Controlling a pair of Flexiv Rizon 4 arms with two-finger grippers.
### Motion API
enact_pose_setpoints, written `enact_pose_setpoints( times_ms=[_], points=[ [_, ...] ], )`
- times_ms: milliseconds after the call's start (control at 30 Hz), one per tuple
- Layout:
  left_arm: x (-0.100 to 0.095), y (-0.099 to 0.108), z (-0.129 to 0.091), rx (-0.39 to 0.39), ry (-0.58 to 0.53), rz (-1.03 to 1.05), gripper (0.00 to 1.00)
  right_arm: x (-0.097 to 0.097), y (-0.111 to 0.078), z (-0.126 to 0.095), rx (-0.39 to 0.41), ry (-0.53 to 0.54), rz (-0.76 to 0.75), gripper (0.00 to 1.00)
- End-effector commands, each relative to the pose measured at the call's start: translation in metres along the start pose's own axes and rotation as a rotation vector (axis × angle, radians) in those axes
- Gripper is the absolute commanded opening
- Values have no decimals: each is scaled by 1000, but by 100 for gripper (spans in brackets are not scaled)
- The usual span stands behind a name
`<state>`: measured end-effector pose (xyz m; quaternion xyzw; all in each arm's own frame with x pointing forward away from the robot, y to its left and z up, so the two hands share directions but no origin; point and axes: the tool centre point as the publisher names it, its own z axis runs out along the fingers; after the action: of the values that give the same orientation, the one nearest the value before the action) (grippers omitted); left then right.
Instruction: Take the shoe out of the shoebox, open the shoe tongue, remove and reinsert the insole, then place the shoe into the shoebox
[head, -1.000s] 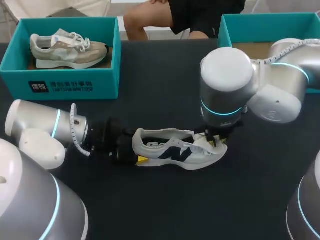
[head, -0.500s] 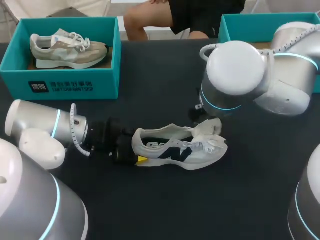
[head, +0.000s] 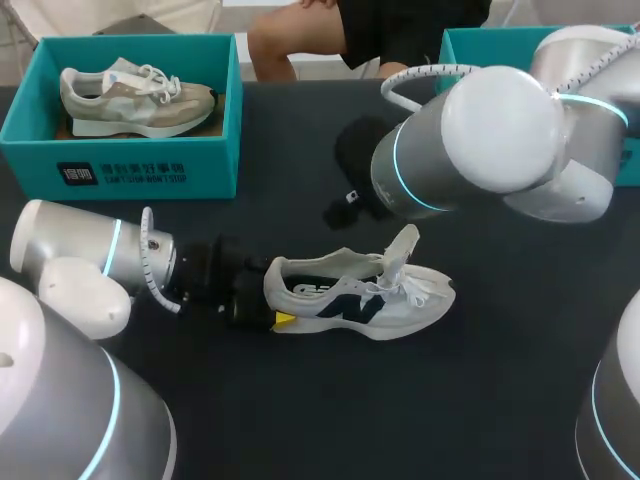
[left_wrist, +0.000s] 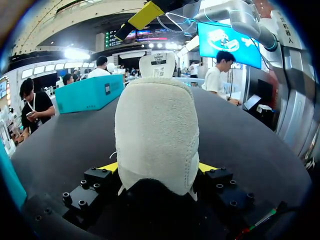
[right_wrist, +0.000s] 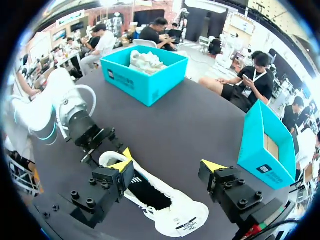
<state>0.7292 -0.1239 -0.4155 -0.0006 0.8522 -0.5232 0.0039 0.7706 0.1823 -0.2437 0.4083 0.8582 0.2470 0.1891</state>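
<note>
Shoe (head: 360, 295) sits sole-down on worktop (head: 300, 410), heel clenched in my left claw (left_wrist: 157, 167), long axis running from there toward my right, tongue (head: 403, 248) flipped up; my right claw (right_wrist: 167, 167) hangs released and empty above the open mouth, and it's now farther from the shoe.

Head looks down from behind; left wrist close behind the shoe (left_wrist: 157, 135), right seemingly above; all 3 share it.

The shoe (head: 360, 295) lies on the table (head: 300, 420), centre.
The left gripper (left_wrist: 157, 167) sits at its heel; behind, the left shoebox (head: 120, 165) holds a second shoe (head: 135, 100), with the right shoebox (head: 470, 50) opposite.
</note>
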Motion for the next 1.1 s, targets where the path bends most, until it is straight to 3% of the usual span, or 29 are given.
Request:
enact_pose_setpoints(
  times_ms=[33, 633, 667, 733, 767, 833, 1000, 1100],
  points=[
    [4, 4, 1, 2, -5, 1, 0, 6, -9, -2, 164, 348, -634, 0],
    [4, 4, 1, 2, -5, 1, 0, 6, -9, -2, 164, 348, -634, 0],
    [4, 4, 1, 2, -5, 1, 0, 9, -13, 4, 207, 324, -608, 0],
    [4, 4, 1, 2, -5, 1, 0, 13, -18, 12, 176, 320, -618, 0],
    [4, 4, 1, 2, -5, 1, 0, 14, -20, 13, 202, 277, -610, 0],
    [4, 4, 1, 2, -5, 1, 0, 16, -28, 21, 190, 295, -631, 0],
    [4, 4, 1, 2, -5, 1, 0, 22, -46, 34, 252, 270, -615, 0],
    [4, 4, 1, 2, -5, 1, 0, 28, -53, 40, 240, 276, -609, 0]
  ],
)
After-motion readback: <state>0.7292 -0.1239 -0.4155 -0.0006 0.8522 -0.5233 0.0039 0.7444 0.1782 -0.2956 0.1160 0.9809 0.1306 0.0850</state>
